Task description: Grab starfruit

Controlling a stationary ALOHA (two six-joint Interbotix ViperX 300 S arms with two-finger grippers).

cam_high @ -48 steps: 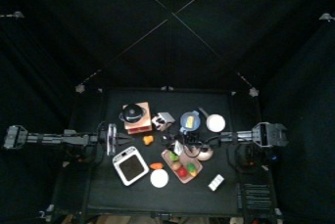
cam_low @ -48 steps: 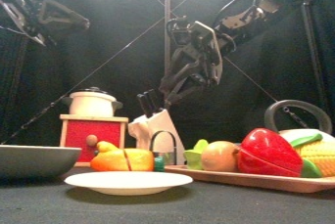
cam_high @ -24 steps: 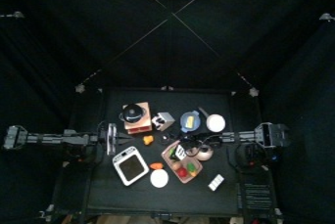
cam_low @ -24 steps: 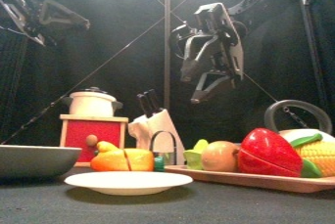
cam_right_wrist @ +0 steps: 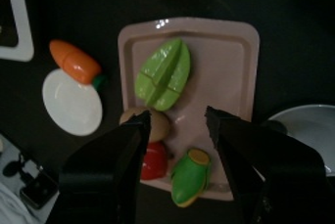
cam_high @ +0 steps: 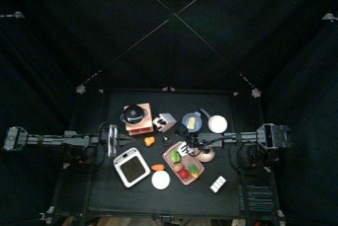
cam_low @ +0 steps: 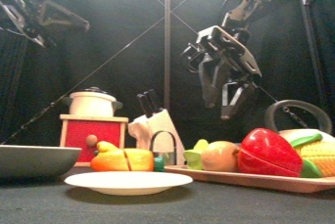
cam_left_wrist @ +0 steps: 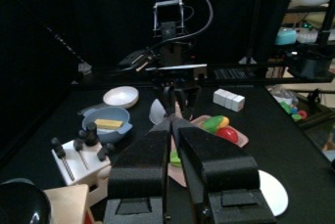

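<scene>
**The right claw hangs wide open over the starfruit**

The green starfruit (cam_right_wrist: 164, 73) lies on the pink tray (cam_right_wrist: 236, 47); it sits near one end of the tray, with a potato right up against it.

The right gripper (cam_right_wrist: 183, 120) is up in the air above the tray; its two black jaws are spread far apart; there is nothing between them. In the front view the right gripper (cam_low: 225, 86) hangs high over the food and points down.

On the same tray are a red pepper (cam_low: 267, 154) and a yellow corn (cam_low: 318, 155). Beside the tray is a white plate (cam_right_wrist: 72, 101); an orange carrot (cam_right_wrist: 76, 61) lies at its edge.

The left gripper (cam_left_wrist: 174, 148) rests on its own side, held up off the table; its jaws are about half open.
</scene>
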